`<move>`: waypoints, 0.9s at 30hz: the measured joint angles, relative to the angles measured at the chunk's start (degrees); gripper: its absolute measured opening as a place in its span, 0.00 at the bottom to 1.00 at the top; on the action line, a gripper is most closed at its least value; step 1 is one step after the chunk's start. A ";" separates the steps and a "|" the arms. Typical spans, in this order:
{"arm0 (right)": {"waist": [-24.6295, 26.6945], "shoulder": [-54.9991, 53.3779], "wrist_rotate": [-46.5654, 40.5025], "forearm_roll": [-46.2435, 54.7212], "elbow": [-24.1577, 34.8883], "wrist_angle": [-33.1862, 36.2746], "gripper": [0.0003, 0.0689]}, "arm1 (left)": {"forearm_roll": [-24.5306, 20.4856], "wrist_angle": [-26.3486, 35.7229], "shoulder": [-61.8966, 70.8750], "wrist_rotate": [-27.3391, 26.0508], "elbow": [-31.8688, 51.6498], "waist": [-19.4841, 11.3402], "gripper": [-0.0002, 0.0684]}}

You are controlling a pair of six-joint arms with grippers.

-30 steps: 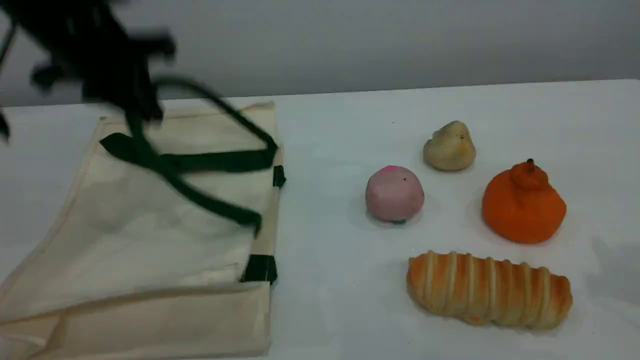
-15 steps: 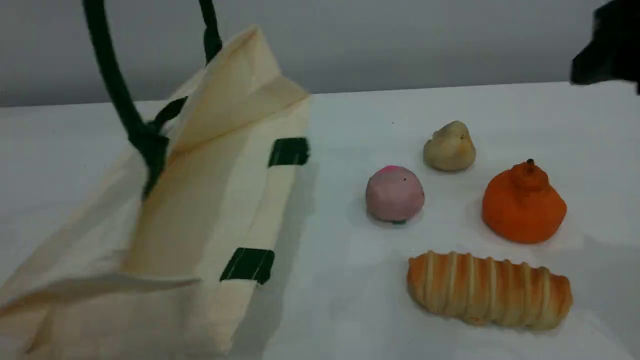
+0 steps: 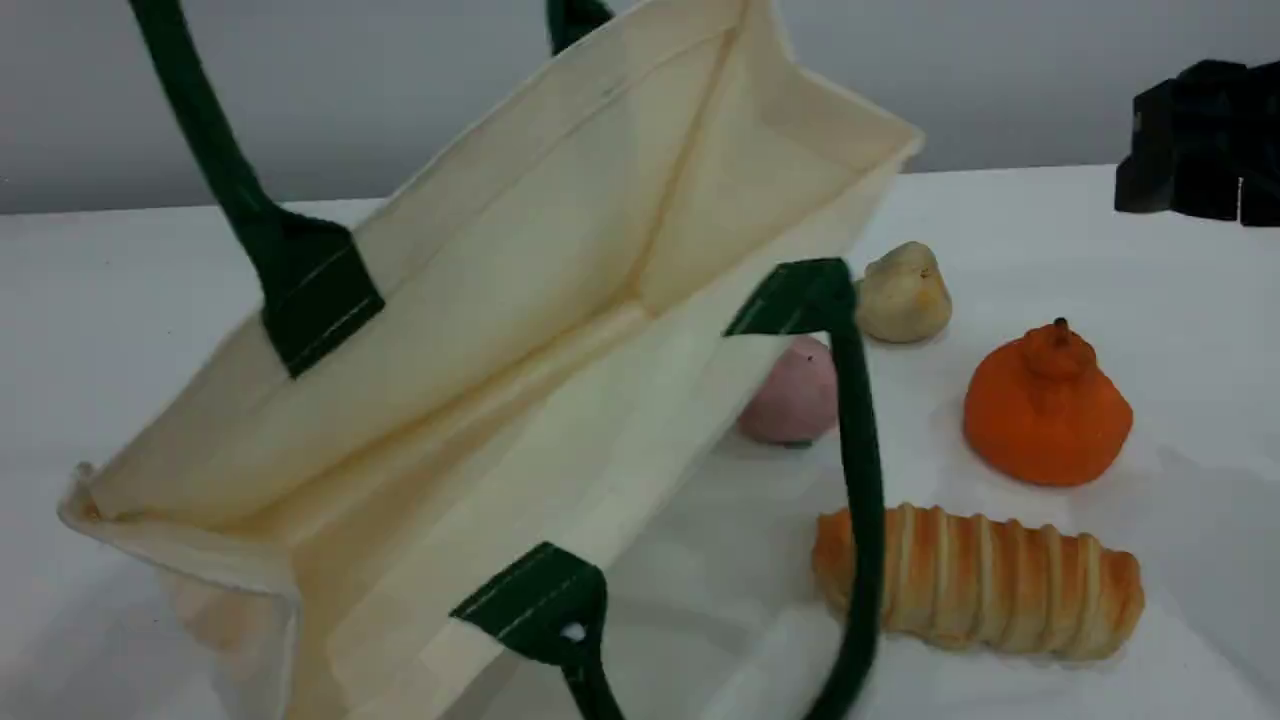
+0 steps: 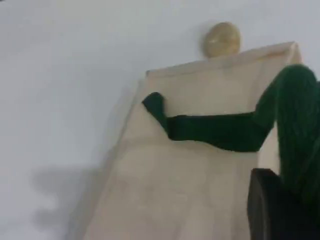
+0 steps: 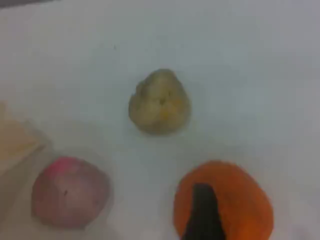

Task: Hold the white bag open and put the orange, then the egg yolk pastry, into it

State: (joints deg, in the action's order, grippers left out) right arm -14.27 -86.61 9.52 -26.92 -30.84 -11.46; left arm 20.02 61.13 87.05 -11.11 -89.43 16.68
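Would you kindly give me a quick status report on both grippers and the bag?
Left gripper shut on green handle, white bag lifted, mouth open. Right gripper open above orange, nothing held. Pink ball partly behind bag.

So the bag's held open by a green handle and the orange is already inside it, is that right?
Not quite. The white bag is held open by its green handle, but the orange is not inside; the scene view shows it on the table, right of the bag.

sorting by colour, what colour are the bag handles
Dark green handles on the cream-white bag; clearest in the scene view.
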 joint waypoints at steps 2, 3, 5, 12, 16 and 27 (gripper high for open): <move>0.00 -1.25 0.00 0.07 0.00 -0.85 0.69 | -1.70 0.00 0.00 0.64 0.00 0.00 0.10; 0.00 -1.87 0.00 0.42 0.00 -1.12 0.69 | -2.18 0.00 0.00 1.01 0.00 0.00 0.10; -0.04 -3.39 0.00 1.76 -0.05 -2.09 0.69 | -2.24 -0.02 0.00 1.06 0.00 0.00 0.10; -0.06 -8.22 0.00 4.37 -4.52 -1.40 0.69 | -1.13 0.11 0.00 0.92 0.00 0.00 0.10; -0.06 -10.80 0.00 4.32 -5.70 -1.55 0.69 | 2.82 0.11 0.00 -1.73 0.00 0.00 0.10; -0.06 -14.67 -0.43 4.33 -5.65 -2.54 0.69 | 8.60 0.83 0.00 -4.45 0.00 0.05 0.10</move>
State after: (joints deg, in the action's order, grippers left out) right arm -14.33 -101.28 9.09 -22.59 -36.48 -14.00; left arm 28.62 61.96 87.05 -15.57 -89.43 16.74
